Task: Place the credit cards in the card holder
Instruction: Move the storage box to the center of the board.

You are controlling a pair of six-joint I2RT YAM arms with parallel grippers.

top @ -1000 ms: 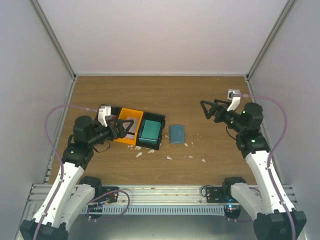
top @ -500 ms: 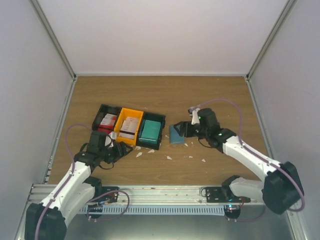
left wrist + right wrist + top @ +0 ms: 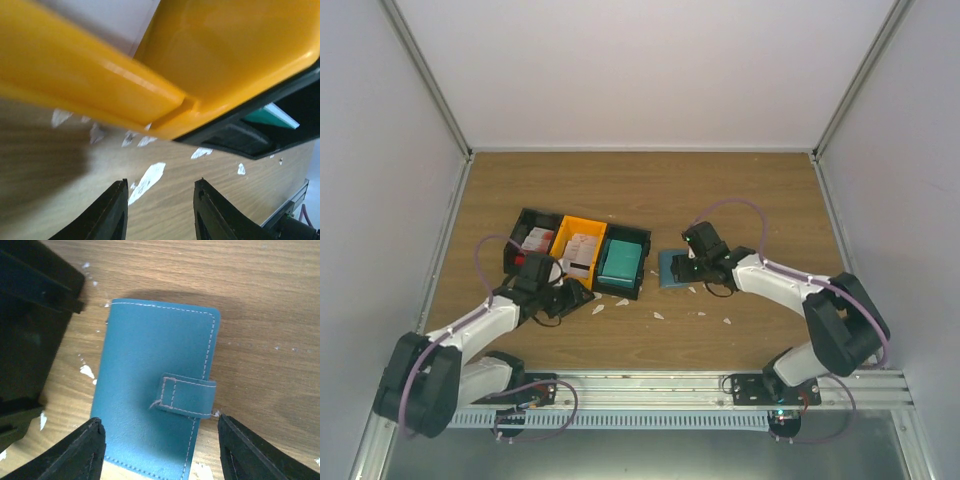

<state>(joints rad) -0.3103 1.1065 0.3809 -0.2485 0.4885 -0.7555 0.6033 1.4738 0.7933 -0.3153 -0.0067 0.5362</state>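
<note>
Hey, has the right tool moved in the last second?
Yes. The right tool swung left from near the right edge of the table and now hangs open over the card holder, just right of the black bin.

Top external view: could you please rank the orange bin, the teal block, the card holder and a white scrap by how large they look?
1. orange bin
2. teal block
3. card holder, partly hidden but clearly smaller than the block
4. scrap, by far the smallest
</note>
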